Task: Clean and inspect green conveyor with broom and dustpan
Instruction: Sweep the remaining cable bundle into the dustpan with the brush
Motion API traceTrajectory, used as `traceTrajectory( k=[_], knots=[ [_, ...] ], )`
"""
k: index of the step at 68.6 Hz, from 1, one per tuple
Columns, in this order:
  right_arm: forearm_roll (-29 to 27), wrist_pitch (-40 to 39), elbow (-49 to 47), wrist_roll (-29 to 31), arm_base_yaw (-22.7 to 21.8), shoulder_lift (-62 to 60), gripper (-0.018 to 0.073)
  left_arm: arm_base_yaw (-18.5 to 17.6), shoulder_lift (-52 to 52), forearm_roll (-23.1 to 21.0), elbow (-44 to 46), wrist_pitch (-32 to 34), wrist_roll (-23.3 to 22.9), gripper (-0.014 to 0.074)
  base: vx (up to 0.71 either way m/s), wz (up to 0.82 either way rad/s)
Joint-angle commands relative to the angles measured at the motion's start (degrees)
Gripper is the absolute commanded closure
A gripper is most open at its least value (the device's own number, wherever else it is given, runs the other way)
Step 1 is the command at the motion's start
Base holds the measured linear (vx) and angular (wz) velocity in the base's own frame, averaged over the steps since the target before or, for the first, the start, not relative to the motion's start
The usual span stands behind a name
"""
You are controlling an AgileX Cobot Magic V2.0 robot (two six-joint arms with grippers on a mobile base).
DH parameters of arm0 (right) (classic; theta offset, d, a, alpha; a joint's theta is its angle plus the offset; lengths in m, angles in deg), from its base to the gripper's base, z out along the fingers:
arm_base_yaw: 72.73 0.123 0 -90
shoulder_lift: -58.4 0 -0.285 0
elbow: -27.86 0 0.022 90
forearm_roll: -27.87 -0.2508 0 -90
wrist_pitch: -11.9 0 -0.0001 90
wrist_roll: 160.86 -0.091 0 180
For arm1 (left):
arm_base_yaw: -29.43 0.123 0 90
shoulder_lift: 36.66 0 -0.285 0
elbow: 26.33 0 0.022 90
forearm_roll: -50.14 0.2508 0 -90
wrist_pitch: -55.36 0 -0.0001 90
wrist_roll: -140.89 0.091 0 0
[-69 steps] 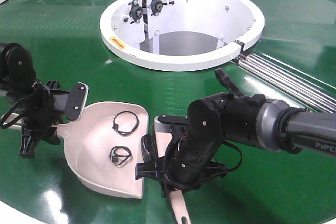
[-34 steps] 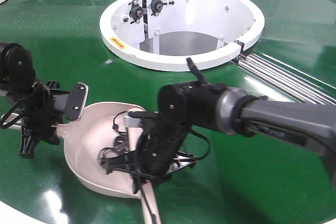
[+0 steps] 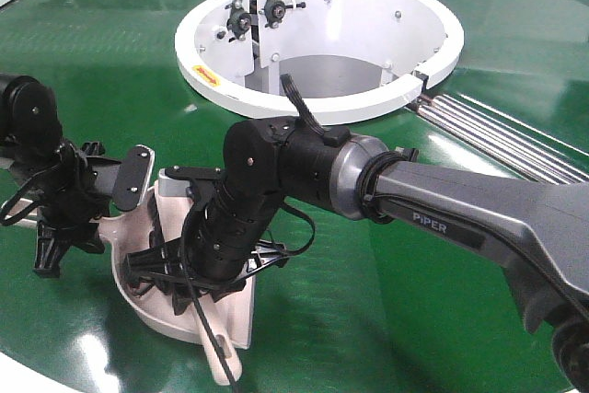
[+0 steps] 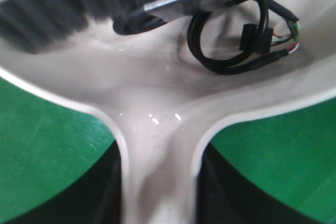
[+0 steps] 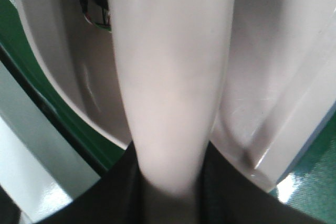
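With your left jaws clamped on the dustpan (image 4: 157, 108) handle and right jaws on the broom (image 5: 168, 77) handle, sweep the cables (image 4: 231, 40) lying just ahead of the left jaws deeper in, gently.

A black cable coil (image 4: 255, 38) lies looped, its cut end showing thin green, red and white wires (image 4: 294, 35); a second black loop (image 4: 134, 24) sits just left of it, partly hidden and blurred
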Motion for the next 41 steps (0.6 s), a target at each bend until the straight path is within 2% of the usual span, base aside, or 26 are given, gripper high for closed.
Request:
traceTrajectory(
  k=[1,26,41],
  knots=[
    [2.0,-1.2,-1.9,-0.3,-0.1,-4.3,0.0561,-0.5,2.2,-0.9,1.6,0.3,0.0,0.0603,0.00,0.00],
    [14.8,1.4,-1.8,-4.2,-1.8,-10.9,0.0561,-0.5,2.2,-0.9,1.6,0.3,0.0,0.0603,0.00,0.00],
    [18.3,4.6,-1.8,-3.3,-6.3,-15.3,0.0561,-0.5,2.2,-0.9,1.6,0.3,0.0,0.0603,0.00,0.00]
  ],
)
